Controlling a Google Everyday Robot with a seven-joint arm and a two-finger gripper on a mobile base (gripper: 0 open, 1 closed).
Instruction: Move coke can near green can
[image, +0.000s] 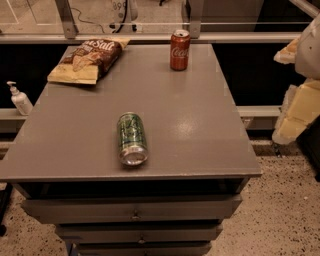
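Observation:
The coke can (180, 49) stands upright at the far edge of the grey table (200, 125), right of centre. The green can (132, 138) lies on its side near the table's front edge, its silver end facing the front. My gripper (300, 100) shows as pale cream parts at the right edge of the view. It is off the table's right side, well away from both cans, and holds nothing that I can see.
A brown and yellow chip bag (90, 60) lies at the far left corner of the table. A white pump bottle (20, 99) stands on a ledge to the left. Drawers (135, 212) sit under the tabletop. A rail runs behind the table.

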